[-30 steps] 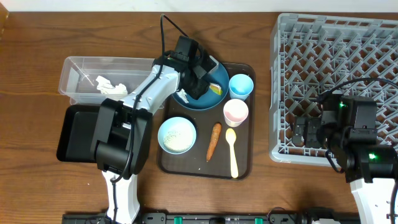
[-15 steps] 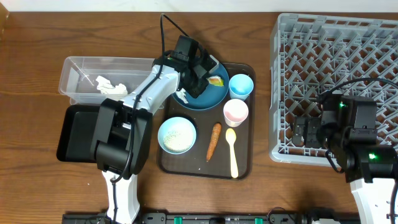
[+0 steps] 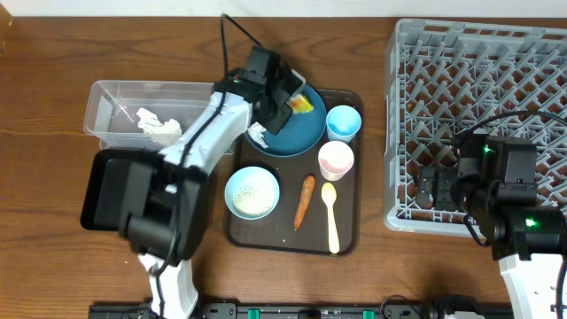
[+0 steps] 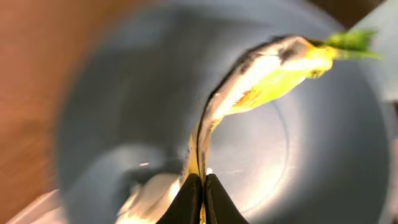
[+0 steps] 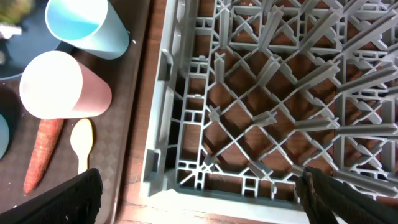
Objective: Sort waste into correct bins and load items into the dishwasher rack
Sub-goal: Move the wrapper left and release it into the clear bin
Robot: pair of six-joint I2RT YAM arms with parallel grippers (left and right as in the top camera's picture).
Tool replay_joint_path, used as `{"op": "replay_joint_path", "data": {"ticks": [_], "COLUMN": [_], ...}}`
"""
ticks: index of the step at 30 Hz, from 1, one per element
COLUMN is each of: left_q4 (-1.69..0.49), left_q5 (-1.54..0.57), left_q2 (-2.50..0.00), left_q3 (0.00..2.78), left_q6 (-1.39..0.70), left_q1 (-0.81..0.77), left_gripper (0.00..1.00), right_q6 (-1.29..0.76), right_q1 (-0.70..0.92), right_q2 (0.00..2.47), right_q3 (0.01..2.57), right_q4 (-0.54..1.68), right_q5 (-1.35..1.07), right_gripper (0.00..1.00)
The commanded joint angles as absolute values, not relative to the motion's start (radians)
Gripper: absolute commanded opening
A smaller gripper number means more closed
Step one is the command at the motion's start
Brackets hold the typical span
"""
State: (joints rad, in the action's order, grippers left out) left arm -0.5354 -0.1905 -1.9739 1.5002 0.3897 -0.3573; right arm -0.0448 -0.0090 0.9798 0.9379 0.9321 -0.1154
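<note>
Worktop [image 3: 53,266] lies open at lower left. Right fingers [image 5: 81,193] spread wide, empty, over the edge of the grey lattice plastic rack [image 5: 186,168]. Left fingers [image 4: 189,202] pinch the yellow-green wrapper [image 4: 267,74] over the round dark blue plate [image 4: 112,106]. The upper-left clear plastic tub [image 3: 106,96] holds white paper scraps [image 3: 158,122].

Yellow-green wrapper [image 4: 267,74], crinkled, pinched in the closed left claw [image 4: 198,186] over the dark blue plate [image 3: 301,135]. White paper scraps [image 3: 158,122] lie in the clear tub [image 3: 99,99], with the black tray [image 3: 99,186] just beside it. Near the plate: upright light blue cup [image 3: 343,122], pink-white cup [image 3: 336,160], white bowl [image 3: 252,191] holding rice, carrot [image 3: 304,201], pale yellow spoon [image 3: 331,217]. Grey lattice rack [image 3: 478,71] stands well apart.
</note>
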Motion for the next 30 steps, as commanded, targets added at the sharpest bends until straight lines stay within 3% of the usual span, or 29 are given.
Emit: {"op": "replay_joint_path", "data": {"ticks": [1, 12, 25, 26, 30], "left_q4": [-0.537, -0.640, -0.783, -0.790, -0.805], "left_q5": [-0.131, 0.067, 0.068, 0.068, 0.068], "left_q2": [-1.860, -1.691, -1.706, -1.708, -1.709], "left_q3": [1.508, 1.508, 1.507, 1.507, 1.507], "left_q6": [0.317, 0.159, -0.037, -0.041, -0.043], "left_q1": [-0.356, -0.239, -0.007, -0.002, 0.004], "left_gripper": [0.06, 0.06, 0.06, 0.09, 0.44], "right_q6": [-0.048, -0.048, -0.048, -0.048, -0.048], "right_q1": [-0.022, -0.022, -0.022, -0.022, -0.022], "right_q2": [0.980, 0.980, 0.980, 0.980, 0.980], "right_q3": [0.955, 0.955, 0.955, 0.955, 0.955], "right_q4": [0.936, 0.936, 0.936, 0.936, 0.936], "right_q5": [-0.109, -0.109, -0.109, -0.109, -0.109], "right_gripper": [0.99, 0.99, 0.99, 0.99, 0.99]}}
